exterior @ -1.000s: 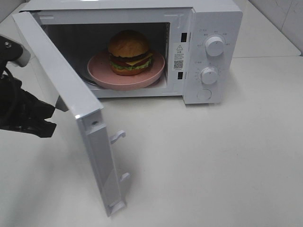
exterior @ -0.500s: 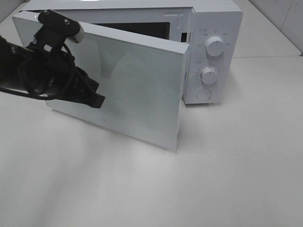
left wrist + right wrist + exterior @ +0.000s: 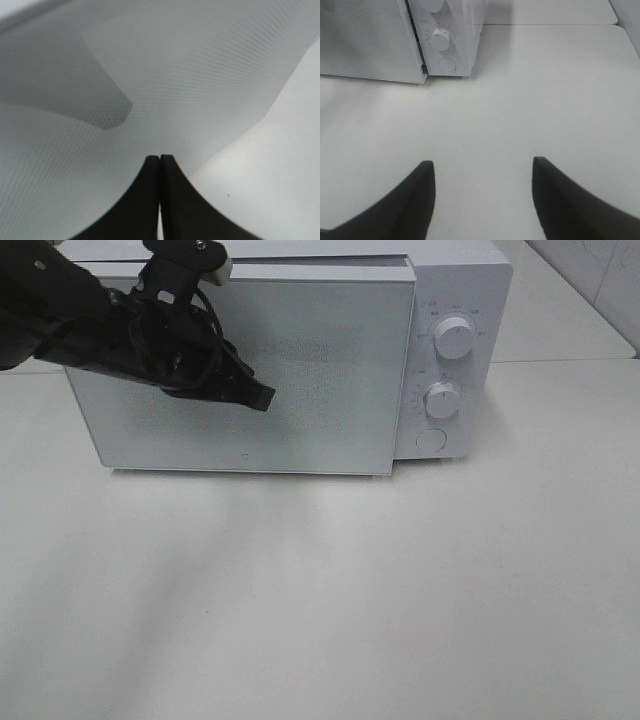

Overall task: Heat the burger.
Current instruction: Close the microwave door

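The burger is hidden behind the nearly shut door (image 3: pixel 300 380) of the white microwave (image 3: pixel 455 270). My left gripper (image 3: pixel 262 397) presses its shut black fingertips against the door's front, left of the middle. In the left wrist view the left gripper (image 3: pixel 160 159) has its two fingers together, with the dotted door panel (image 3: pixel 190 75) right before them. My right gripper (image 3: pixel 482 172) does not show in the exterior high view. In the right wrist view its fingers stand wide apart above bare table, holding nothing, with the microwave (image 3: pixel 450 35) some way ahead.
Two round knobs (image 3: pixel 454 340) (image 3: pixel 441 399) and a round button (image 3: pixel 430 440) sit on the microwave's right panel. The lower knob (image 3: pixel 440 40) and the button (image 3: pixel 447 65) also show in the right wrist view. A white table (image 3: pixel 350 600) spreads in front of the microwave.
The left arm has swung the microwave door from wide open to nearly shut, travelling right with it. The burger on its pink plate is now hidden. The right gripper has not changed.
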`<action>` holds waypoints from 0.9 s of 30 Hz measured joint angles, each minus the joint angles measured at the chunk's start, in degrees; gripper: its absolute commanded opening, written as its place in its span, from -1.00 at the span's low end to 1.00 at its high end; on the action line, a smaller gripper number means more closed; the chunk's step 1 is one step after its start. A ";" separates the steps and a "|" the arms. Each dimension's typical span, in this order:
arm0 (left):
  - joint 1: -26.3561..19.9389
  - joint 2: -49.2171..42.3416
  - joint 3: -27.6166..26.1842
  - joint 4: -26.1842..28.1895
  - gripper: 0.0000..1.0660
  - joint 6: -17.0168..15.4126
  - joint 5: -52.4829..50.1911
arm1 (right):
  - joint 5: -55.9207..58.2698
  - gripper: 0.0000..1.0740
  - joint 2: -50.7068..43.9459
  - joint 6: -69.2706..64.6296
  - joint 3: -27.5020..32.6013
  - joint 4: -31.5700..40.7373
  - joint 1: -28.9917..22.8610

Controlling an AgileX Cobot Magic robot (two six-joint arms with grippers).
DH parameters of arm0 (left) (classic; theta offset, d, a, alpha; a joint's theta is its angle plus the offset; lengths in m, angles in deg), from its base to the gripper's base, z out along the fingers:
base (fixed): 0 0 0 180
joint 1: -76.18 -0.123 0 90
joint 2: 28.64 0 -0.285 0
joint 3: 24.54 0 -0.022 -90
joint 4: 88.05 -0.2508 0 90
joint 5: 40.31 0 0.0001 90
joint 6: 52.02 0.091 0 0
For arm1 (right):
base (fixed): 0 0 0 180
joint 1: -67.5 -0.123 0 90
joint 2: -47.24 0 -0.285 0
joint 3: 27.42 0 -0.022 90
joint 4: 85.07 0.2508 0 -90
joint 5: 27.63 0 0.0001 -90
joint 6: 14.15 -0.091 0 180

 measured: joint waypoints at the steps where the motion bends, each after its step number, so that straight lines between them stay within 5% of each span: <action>1: 0.00 0.63 -0.86 0.00 -1.00 0.00 0.11 | 0.00 0.02 0.00 0.00 0.00 0.00 0.00; 27: 5.44 13.35 -18.62 3.21 -1.00 -3.50 11.06 | 0.06 0.02 0.00 0.00 0.00 0.00 0.00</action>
